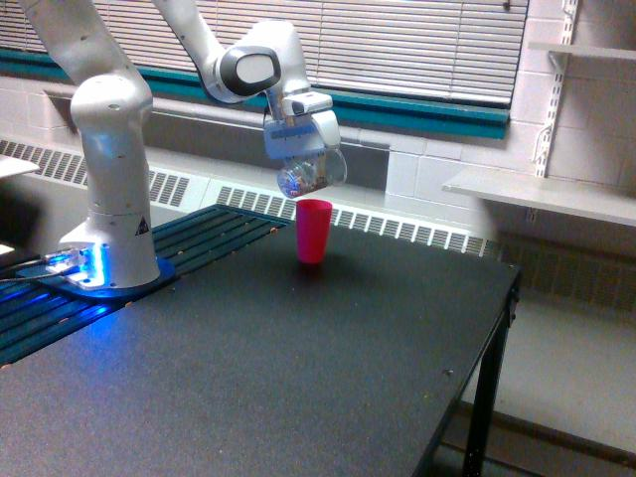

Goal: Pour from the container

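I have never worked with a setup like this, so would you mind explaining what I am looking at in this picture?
This is a single view from a camera standing off to the side, not mounted on the machine. The white jointed machine is a robot arm; its base is bolted at the exterior view's left, where a blue light glows. At the arm's end is the gripper, a two-fingered clamp, shut on a clear plastic tumbler. The tumbler is tilted well over on its side, and small brownish-pink pieces show inside it. It hangs in the air just above a bright pink cup, without touching it. The pink cup stands upright on a black table. Behind are window blinds and a wall heater. I cannot tell whether anything is falling into the cup.
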